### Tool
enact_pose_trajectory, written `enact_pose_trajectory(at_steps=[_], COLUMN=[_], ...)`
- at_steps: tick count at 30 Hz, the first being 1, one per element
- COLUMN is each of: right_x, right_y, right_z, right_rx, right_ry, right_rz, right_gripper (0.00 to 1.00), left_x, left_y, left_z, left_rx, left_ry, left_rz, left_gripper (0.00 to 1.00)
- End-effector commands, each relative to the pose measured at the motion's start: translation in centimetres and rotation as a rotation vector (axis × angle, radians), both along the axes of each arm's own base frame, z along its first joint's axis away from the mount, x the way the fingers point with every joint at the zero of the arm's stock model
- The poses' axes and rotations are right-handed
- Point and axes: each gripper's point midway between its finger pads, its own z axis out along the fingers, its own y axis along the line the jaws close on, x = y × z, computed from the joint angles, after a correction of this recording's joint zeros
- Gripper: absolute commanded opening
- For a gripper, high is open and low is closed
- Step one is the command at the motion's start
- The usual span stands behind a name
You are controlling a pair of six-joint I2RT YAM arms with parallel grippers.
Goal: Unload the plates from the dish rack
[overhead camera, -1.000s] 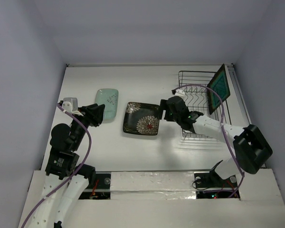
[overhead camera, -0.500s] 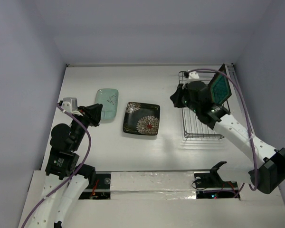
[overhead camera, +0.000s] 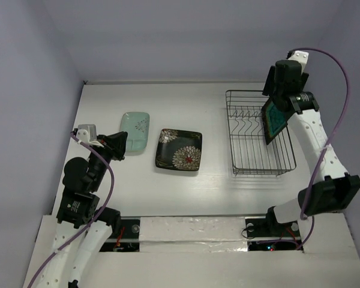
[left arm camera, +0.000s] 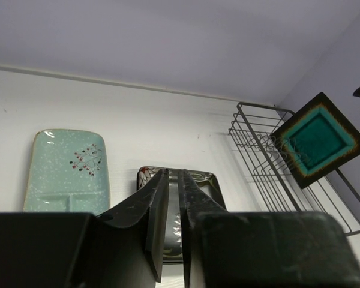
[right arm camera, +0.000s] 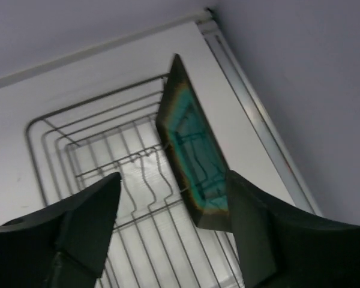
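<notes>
Right jaws gape wide just above the teal plate (right arm camera: 192,162) standing in the dish rack (overhead camera: 258,141), arm reaching high; left jaws pinched together, empty, arm folded beside the mint plate (overhead camera: 135,129).

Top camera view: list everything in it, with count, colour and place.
Table: one, white, under everything.
Dish rack: one, black wire, on the table's right side.
Teal plate: one, dark rim with teal centre, standing on edge at the rack's right side.
Floral plate: one, black, flat on the table, centre.
Mint plate: one, pale green, flat, left of the floral one.
Left gripper: one, black, shut and empty, beside the mint plate.
Right gripper: one, black, open, over the teal plate.
</notes>
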Motion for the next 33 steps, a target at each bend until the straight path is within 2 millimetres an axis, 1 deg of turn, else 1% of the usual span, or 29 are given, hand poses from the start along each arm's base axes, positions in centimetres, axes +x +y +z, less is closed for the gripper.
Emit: enact_pose_trajectory(at_steps=[1,2,3,4,5,7,8,9,10,13,14,15,16,17,18,19,22,23,24,25,29,30,31,32,33], right_x=[-1.4,-0.8,-0.3,-0.2,0.6,1.2,1.5,1.8,2.0,2.4,2.5,2.8,3.0,3.2,3.4,3.7,3.9,4.1,4.2,4.2,4.3,4.4,4.4,4.3,4.2], right_y=[-4.3,-4.9,-5.5,-6.1,-5.9,-6.8,-6.8,-7.4,-7.7,-7.9,-8.1,-7.8,-7.7,-7.6,-7.5,-7.3,-7.4,-7.4,-7.4,-7.4,-7.3,-7.3,-7.4,-7.5,-7.6], right_z=[-0.7,-1.5,-1.2,-1.8,-2.9,-3.3,-3.6,-4.5,-4.9,-6.1,-6.7,-7.3,-7.5,-7.5,-7.7,-8.3,-9.2,-9.7,-9.9,-10.0,-10.2,-10.6,-10.8,-10.8,-10.6], right_rx=[-0.116,-0.124,-0.134,-0.125,-0.124,-0.120,-0.121,-0.121,-0.117,-0.123,-0.120,-0.111,-0.108,-0.103,-0.102,-0.099,-0.109,-0.107,-0.108,-0.107,-0.108,-0.108,-0.111,-0.122,-0.138], right_ry=[0.136,0.167,0.170,0.201,0.233,0.248,0.257,0.283,0.288,0.311,0.326,0.339,0.342,0.341,0.347,0.363,0.387,0.401,0.403,0.408,0.410,0.416,0.419,0.427,0.433], right_rz=[-0.092,-0.105,-0.111,-0.107,-0.092,-0.093,-0.092,-0.108,-0.107,-0.088,-0.085,-0.064,-0.055,-0.051,-0.041,-0.027,-0.026,-0.021,-0.020,-0.018,-0.012,-0.012,-0.016,-0.010,-0.002], right_gripper=[0.80,0.81,0.80,0.80,0.79,0.77,0.76,0.73,0.71,0.66,0.62,0.61,0.60,0.57,0.51,0.50,0.49,0.48,0.43,0.40,0.35,0.29,0.25,0.22,0.15], left_x=[-0.7,-0.7,-0.7,-0.7,-0.7,-0.6,-0.7,-0.6,-0.5,-0.3,-0.3,-0.3,-0.3,-0.3,-0.3,-0.3,-0.2,-0.1,-0.1,-0.2,-0.2,-0.2,-0.2,-0.2,-0.2], left_y=[-0.1,-0.1,0.0,0.0,0.0,0.0,-0.2,-0.2,-0.2,-0.4,-0.4,-0.4,-0.4,-0.3,-0.3,-0.3,-0.4,-0.4,-0.4,-0.4,-0.4,-0.4,-0.4,-0.4,-0.4], left_z=[2.6,2.5,2.5,2.6,2.5,2.5,2.5,2.4,2.3,2.1,2.1,2.1,2.1,2.1,2.1,2.0,2.0,1.9,1.9,1.9,1.9,2.0,1.9,1.9,2.0], left_rx=[-0.024,-0.023,-0.022,-0.023,-0.022,-0.022,-0.022,-0.019,-0.018,-0.013,-0.013,-0.013,-0.015,-0.015,-0.015,-0.016,-0.015,-0.014,-0.013,-0.014,-0.014,-0.013,-0.014,-0.013,-0.015], left_ry=[-0.069,-0.066,-0.067,-0.070,-0.067,-0.065,-0.064,-0.060,-0.055,-0.049,-0.047,-0.048,-0.048,-0.047,-0.046,-0.045,-0.042,-0.039,-0.039,-0.040,-0.040,-0.042,-0.040,-0.041,-0.042], left_rz=[-0.012,-0.012,-0.009,-0.005,-0.005,-0.007,-0.016,-0.013,-0.011,-0.017,-0.019,-0.017,-0.016,-0.015,-0.013,-0.013,-0.013,-0.013,-0.013,-0.013,-0.013,-0.014,-0.015,-0.015,-0.015], left_gripper=[0.11,0.13,0.14,0.15,0.16,0.17,0.18,0.18,0.19,0.19,0.20,0.20,0.20,0.20,0.21,0.21,0.21,0.21,0.21,0.21,0.21,0.22,0.22,0.22,0.22])
